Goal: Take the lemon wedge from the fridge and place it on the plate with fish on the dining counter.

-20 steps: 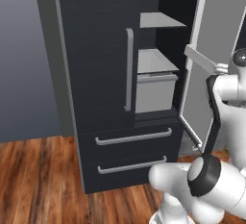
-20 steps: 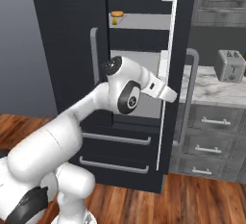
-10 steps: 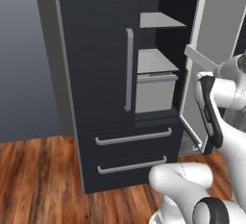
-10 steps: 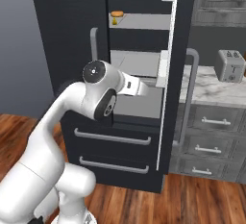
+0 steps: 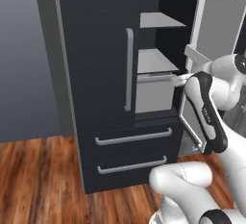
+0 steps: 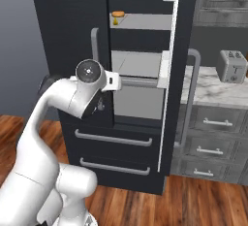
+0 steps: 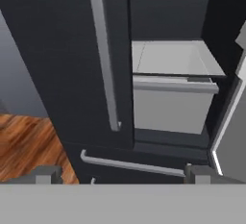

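Lemon wedge sits half-hidden (upper shelf) behind the fridge door.

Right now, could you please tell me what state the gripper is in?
Gripper: open and holding nothing, facing the fridge with its right door open.

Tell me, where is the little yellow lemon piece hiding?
In the right base view, the lemon wedge sits on the fridge's upper shelf, at its left end, under the flat orange item.

A kitchen: a black fridge with one door open, grey drawers, a toaster on a marble bench, wood floor.
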